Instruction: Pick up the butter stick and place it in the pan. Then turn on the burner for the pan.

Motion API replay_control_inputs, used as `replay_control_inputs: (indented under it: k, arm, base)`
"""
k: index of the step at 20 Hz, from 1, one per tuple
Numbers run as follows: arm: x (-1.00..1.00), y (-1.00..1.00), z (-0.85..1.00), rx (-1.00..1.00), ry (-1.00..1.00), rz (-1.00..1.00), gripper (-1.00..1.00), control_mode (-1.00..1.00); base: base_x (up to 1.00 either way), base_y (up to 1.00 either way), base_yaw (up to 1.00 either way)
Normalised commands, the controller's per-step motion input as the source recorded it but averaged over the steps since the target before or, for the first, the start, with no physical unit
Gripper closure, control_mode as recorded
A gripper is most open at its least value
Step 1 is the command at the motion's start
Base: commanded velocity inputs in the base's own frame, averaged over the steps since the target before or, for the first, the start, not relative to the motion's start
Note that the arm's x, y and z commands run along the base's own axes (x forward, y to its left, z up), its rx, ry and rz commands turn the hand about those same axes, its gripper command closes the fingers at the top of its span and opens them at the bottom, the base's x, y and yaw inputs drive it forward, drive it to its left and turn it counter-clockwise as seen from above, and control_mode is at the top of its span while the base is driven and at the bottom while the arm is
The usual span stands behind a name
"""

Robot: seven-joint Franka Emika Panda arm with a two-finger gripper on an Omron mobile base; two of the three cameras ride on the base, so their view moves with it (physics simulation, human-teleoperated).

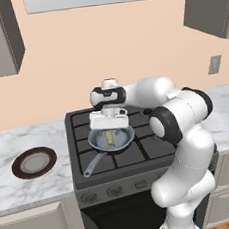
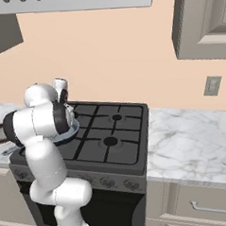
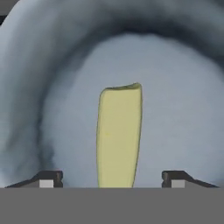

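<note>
The grey-blue pan [image 1: 120,141] sits on the stove's front left burner, its thin handle [image 1: 94,165] pointing toward the front left. The pale-yellow butter stick [image 1: 109,136] lies on the pan floor. My gripper [image 1: 109,129] hangs straight down over the pan, just above the stick. In the hand view the butter stick [image 3: 118,135] lies between my two fingertips [image 3: 48,177], which stand wide apart and clear of it. My gripper [image 3: 111,178] is open. The pan's floor [image 3: 175,109] and curved wall surround the stick. Part of the pan's rim [image 2: 72,131] peeks out from behind my arm.
The black stove [image 1: 145,148] has a row of knobs [image 1: 114,190] along its front panel. A round plate with a dark brown rim [image 1: 34,162] lies on the marble counter to the left. More counter [image 2: 192,143] stretches right of the stove. A hood hangs overhead.
</note>
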Motion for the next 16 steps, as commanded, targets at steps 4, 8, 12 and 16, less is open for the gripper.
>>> replay_control_inputs:
  k: [4, 8, 12, 16]
  arm:
    - [-0.33, 0.03, 0.45, -0.07, -0.13, -0.02, -1.0, -1.0]
    - [-0.6, 0.05, 0.57, -0.11, -0.19, 0.0, -1.0, -1.0]
    - [-0.83, 0.2, 0.4, -0.15, -0.25, 0.0, -1.0, -1.0]
    - [-0.99, 0.35, 0.2, -0.16, -0.27, 0.0, -1.0, -1.0]
  base:
    - [0.0, 0.0, 0.0]
    - [0.0, 0.0, 0.0]
    - [0.0, 0.0, 0.0]
    - [0.0, 0.0, 0.0]
